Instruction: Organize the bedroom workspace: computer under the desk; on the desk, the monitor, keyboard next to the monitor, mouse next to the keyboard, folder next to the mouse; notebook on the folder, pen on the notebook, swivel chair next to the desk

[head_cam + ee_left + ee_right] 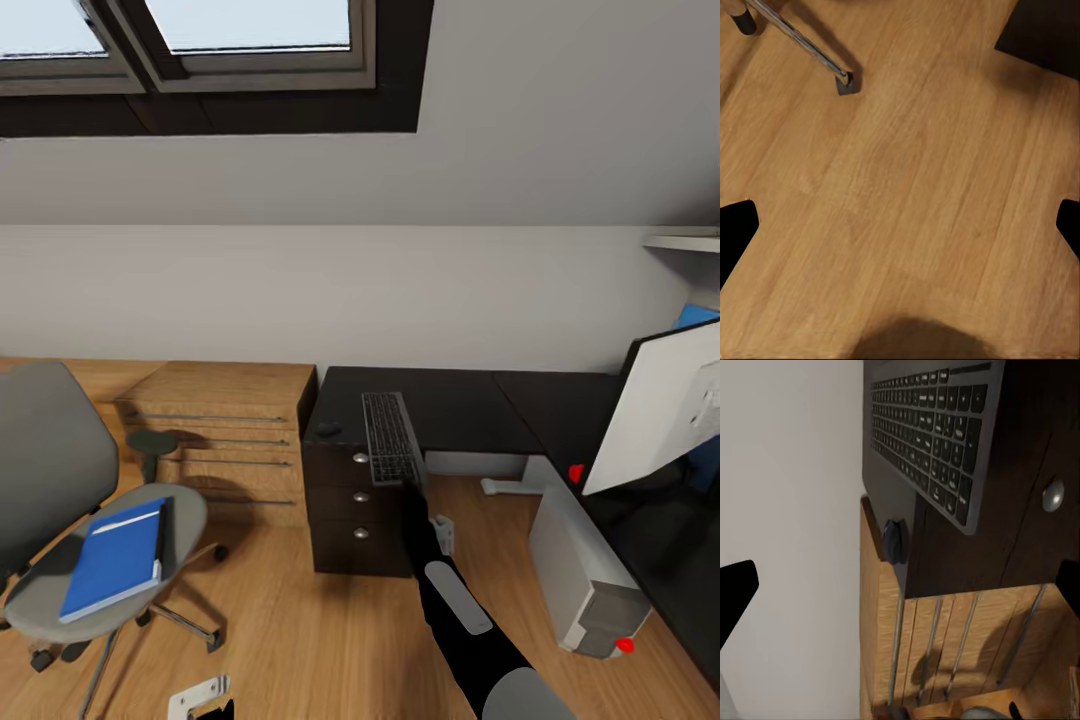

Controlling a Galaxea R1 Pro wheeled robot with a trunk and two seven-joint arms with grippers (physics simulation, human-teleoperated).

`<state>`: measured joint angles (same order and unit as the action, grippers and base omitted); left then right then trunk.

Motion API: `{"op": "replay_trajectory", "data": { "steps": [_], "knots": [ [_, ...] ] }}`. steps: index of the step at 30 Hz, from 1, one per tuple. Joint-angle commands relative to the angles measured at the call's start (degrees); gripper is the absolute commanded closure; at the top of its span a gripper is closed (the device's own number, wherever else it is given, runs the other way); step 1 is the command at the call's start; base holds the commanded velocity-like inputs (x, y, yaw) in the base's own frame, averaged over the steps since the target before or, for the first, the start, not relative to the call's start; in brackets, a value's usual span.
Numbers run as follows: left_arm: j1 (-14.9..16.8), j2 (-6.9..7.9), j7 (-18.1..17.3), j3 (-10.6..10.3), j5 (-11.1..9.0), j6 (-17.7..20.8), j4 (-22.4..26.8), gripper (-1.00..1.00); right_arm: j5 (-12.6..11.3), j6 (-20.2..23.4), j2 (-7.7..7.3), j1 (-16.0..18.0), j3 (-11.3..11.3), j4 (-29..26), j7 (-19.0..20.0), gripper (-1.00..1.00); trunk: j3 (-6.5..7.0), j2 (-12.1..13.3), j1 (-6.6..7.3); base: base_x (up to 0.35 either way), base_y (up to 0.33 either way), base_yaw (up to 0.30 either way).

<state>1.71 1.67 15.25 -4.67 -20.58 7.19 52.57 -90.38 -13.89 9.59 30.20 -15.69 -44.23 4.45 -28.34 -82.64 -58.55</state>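
Note:
The black keyboard point(390, 438) point(926, 435) lies on the dark desk point(470, 400), its near end jutting over the front edge. A dark mouse point(328, 430) point(894, 541) rests to its left at the desk's corner. My right gripper point(413, 488) point(900, 592) hovers open just before the keyboard's near end, with nothing between its fingers. On the grey swivel chair point(45, 450) lies a blue folder point(115, 560); I cannot pick out the notebook or pen. The white-backed monitor point(660, 410) stands on the desk's right wing, and the grey computer point(585, 570) is on the floor. My left gripper point(900, 229) hangs open over bare floor.
A wooden dresser point(235, 430) stands between chair and desk. Dark desk drawers with round knobs point(360, 495) face me under the keyboard. A chair leg and caster point(846, 81) lie near my left gripper. Open wood floor point(300, 620) stretches between chair and computer.

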Motion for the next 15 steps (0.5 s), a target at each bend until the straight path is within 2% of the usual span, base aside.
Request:
{"op": "replay_trajectory", "data": {
  "steps": [1, 5, 10, 11, 12, 13, 14, 15],
  "knots": [
    [0.03, 0.08, 0.52, -0.28, -0.48, 0.16, 0.03, -1.00, -0.60, -0.41, -0.05, 0.04, -0.19, 0.15, 0.22, -1.00, -0.06, -0.04, 0.04, -0.337, 0.000, 0.000],
    [0.04, 0.11, 0.59, -0.25, -0.48, 0.12, -0.06, -1.00, -0.44, -0.48, -0.25, 0.05, -0.19, 2.23, 0.22, -1.00, -0.06, -0.04, 0.04, -0.248, 0.000, 0.000],
    [0.01, 0.09, 0.76, -0.25, -0.43, 0.10, -0.09, -1.00, 0.80, -0.54, -0.94, 0.05, -0.37, 8.60, 0.47, -1.00, 0.30, 0.76, 0.48, -0.070, 0.000, 0.000],
    [-0.01, 0.09, 0.77, -0.25, -0.43, 0.10, -0.10, -1.00, 1.95, -0.56, -1.13, 0.06, -0.44, 10.89, 0.52, -1.00, 0.48, 1.17, 0.70, -0.023, 0.000, 0.000],
    [0.00, 0.08, 0.76, -0.25, -0.43, 0.11, -0.10, -1.00, 6.43, -0.84, -2.84, 0.05, -0.47, 16.73, 0.90, -1.00, 0.66, 1.57, 0.92, -0.008, 0.000, 0.000],
    [-0.01, 0.08, 0.75, -0.25, -0.43, 0.11, -0.10, -1.00, 7.35, -0.95, -3.48, 0.04, -0.47, 17.83, 1.01, -1.00, 0.84, 1.97, 1.14, -0.006, 0.000, 0.000],
    [-0.02, 0.08, 0.75, -0.25, -0.43, 0.11, -0.10, -1.00, 9.90, -1.26, -5.49, 0.05, -0.52, 20.92, 1.45, -1.00, 1.02, 2.37, 1.36, -0.003, 0.000, 0.000],
    [-0.01, 0.07, 0.75, -0.25, -0.43, 0.11, -0.10, -1.00, 10.70, -1.32, -6.06, 0.05, -0.53, 21.85, 1.66, -1.00, 1.20, 2.77, 1.58, -0.002, 0.000, 0.000]
  ]
}}
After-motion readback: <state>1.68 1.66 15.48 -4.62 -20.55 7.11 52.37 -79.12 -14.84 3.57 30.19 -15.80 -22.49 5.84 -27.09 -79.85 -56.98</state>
